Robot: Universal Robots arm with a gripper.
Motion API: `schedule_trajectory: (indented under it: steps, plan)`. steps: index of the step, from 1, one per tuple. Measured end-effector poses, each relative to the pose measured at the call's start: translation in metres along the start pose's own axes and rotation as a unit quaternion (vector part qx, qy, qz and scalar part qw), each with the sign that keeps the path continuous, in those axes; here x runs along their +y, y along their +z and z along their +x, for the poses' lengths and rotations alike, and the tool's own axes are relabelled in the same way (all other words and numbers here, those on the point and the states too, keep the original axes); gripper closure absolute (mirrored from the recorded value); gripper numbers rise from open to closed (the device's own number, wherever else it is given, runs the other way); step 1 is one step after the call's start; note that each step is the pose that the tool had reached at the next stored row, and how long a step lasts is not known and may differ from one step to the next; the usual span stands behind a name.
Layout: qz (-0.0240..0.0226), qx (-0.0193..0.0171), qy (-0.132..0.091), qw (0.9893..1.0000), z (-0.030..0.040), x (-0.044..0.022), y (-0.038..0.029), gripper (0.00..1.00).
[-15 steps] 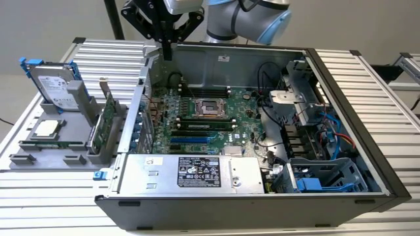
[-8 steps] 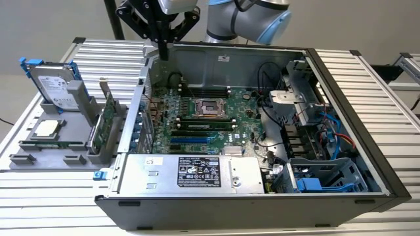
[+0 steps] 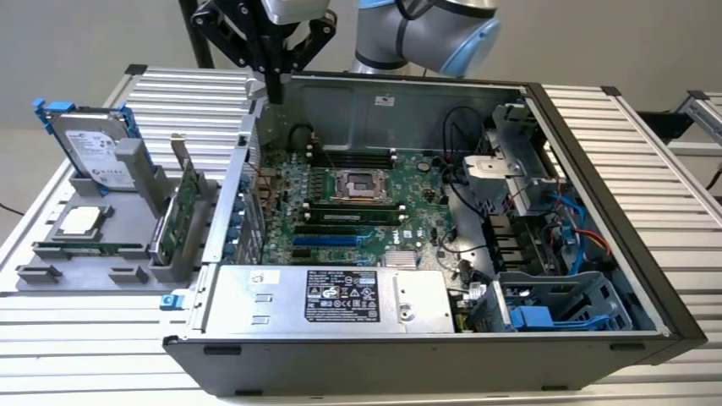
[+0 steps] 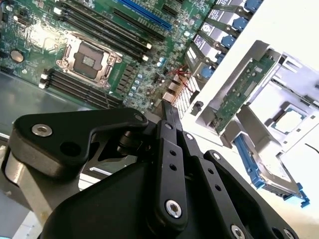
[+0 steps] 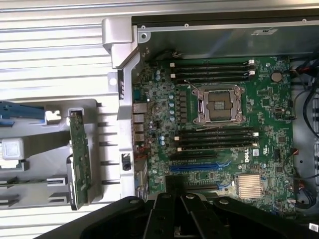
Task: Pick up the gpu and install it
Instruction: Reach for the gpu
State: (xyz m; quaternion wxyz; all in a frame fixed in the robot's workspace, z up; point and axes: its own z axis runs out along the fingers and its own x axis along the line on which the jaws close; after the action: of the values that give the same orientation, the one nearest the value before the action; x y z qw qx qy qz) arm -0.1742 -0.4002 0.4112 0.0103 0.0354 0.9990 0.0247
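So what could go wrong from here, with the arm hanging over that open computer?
1. The gripper hangs empty, close above the case wall. On its way to the gpu it might clip that metal edge.
2. The gpu stands on edge in a snug grey holder, so an off-centre grasp could tilt or jam it.

The gpu [image 3: 181, 211] is a flat green circuit-board card standing upright on 1 long edge in a slot of a grey rack [image 3: 79, 271]. It is just outside the open computer case [image 3: 451, 347], on the exterior view's left. A narrow silver bracket [image 3: 178, 156] rises above its far end. In both wrist views the gpu [image 5: 79, 159] [image 4: 244, 92] shows a green face dotted with small parts, its length running alongside the case wall.
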Motion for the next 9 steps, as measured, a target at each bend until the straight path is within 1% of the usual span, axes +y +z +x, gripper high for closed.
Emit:
schedule_trajectory:
  steps: [9]
  plan:
    - [-0.0002, 0.0, 0.0, 1.0, 0.0075, -0.001, -0.0002, 1.0]
